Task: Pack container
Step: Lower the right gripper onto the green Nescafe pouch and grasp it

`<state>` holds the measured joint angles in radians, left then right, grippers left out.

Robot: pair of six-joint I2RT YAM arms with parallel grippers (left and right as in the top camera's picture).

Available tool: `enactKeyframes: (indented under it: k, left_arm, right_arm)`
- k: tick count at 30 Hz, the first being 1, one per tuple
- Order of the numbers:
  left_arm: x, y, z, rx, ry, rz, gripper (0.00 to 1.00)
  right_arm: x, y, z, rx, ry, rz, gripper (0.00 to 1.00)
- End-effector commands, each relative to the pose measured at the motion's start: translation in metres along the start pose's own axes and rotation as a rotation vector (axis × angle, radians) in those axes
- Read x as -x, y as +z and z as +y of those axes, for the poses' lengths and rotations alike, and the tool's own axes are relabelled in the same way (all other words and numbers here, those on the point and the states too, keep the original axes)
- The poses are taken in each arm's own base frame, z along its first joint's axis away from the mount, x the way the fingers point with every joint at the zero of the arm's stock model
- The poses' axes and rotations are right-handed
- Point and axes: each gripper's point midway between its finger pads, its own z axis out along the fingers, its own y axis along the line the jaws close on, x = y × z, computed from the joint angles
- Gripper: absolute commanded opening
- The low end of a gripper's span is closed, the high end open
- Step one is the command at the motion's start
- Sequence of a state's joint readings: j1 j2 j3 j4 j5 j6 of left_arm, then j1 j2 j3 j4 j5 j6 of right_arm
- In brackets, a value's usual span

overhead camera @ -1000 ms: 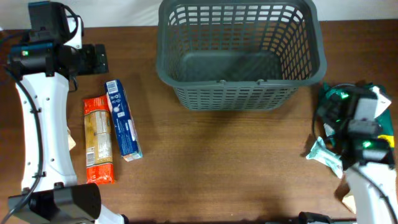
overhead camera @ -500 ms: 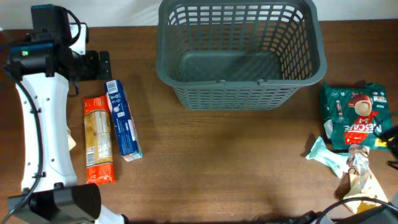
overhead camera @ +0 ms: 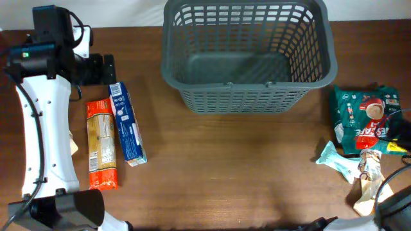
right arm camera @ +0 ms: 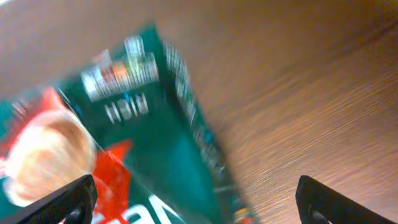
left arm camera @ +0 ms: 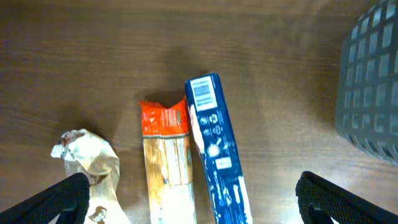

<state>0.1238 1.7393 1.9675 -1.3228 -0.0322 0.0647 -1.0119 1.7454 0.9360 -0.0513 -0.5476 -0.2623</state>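
Container [overhead camera: 244, 99] on bench [overhead camera: 225, 167], clear of both jaws: left gripper [left arm camera: 199, 202] jaws spread, left of container above blue box [left arm camera: 214, 155]; right gripper [right arm camera: 199, 199] jaws spread, right of container over green packet [right arm camera: 124, 143].

Overhead view. We counted one container [overhead camera: 247, 58] at 12 o'clock. At 9 o'clock we counted two long packs, one orange packet [overhead camera: 102, 144] and one blue box [overhead camera: 126, 122], plus one crumpled wrapper [left arm camera: 93, 165]. At 3 o'clock we counted three: one green pouch [overhead camera: 366, 119], one teal sachet [overhead camera: 334, 157] and one tan sachet [overhead camera: 366, 196].
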Motion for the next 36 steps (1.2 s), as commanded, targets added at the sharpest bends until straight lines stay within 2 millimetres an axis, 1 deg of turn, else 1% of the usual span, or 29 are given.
enactKeyframes:
  k: [1, 4, 8, 10, 14, 19, 22, 24, 26, 27, 31, 33, 35, 36]
  left_arm:
    - [0.000, -0.004, -0.002, -0.014, 0.018, -0.002, 0.99]
    - [-0.001, -0.004, -0.003, -0.019, 0.018, -0.002, 0.99]
    - [0.000, -0.004, -0.006, -0.038, 0.013, -0.003, 0.99]
    - [0.000, -0.004, -0.007, -0.042, 0.011, -0.003, 0.99]
    - [0.000, -0.004, -0.009, -0.054, 0.010, -0.004, 0.99]
    - [0.000, -0.004, -0.009, -0.056, -0.003, -0.004, 0.99]
    - [0.000, -0.005, -0.012, -0.071, -0.008, -0.005, 0.99]
    - [0.000, -0.005, -0.015, -0.088, -0.008, -0.005, 0.99]
    - [0.000, -0.005, -0.017, -0.100, -0.008, -0.005, 0.99]
    - [0.000, -0.005, -0.018, -0.104, -0.009, -0.006, 0.99]
    - [-0.001, -0.005, -0.021, -0.122, -0.009, 0.000, 0.99]
    - [-0.002, -0.005, -0.021, -0.123, -0.009, 0.004, 0.99]
    - [-0.002, -0.005, -0.021, -0.123, -0.009, 0.004, 0.99]
    - [-0.002, -0.005, -0.021, -0.123, -0.009, 0.004, 0.99]
  right_arm:
    - [-0.015, 0.018, 0.007, 0.102, 0.024, 0.026, 0.99]
    - [-0.022, 0.027, 0.010, 0.118, 0.031, 0.048, 0.99]
    - [-0.016, 0.032, 0.020, 0.136, 0.037, 0.048, 0.99]
    - [-0.011, 0.034, 0.029, 0.162, 0.068, 0.044, 0.99]
    - [0.000, 0.037, 0.055, 0.254, 0.029, 0.013, 0.99]
    - [0.007, 0.043, 0.072, 0.276, -0.022, -0.006, 0.99]
    - [0.009, 0.046, 0.076, 0.278, -0.041, -0.013, 0.99]
    - [0.008, 0.049, 0.075, 0.253, -0.046, -0.003, 0.99]
    - [0.003, 0.052, 0.073, 0.247, -0.040, 0.010, 0.99]
    - [-0.003, 0.056, 0.072, 0.245, -0.030, 0.027, 0.99]
    - [-0.038, 0.070, 0.069, 0.259, 0.030, 0.123, 0.99]
    - [-0.051, 0.076, 0.068, 0.264, 0.051, 0.154, 0.99]
    - [-0.052, 0.077, 0.068, 0.267, 0.052, 0.157, 1.00]
    - [-0.051, 0.077, 0.068, 0.267, 0.050, 0.153, 0.65]
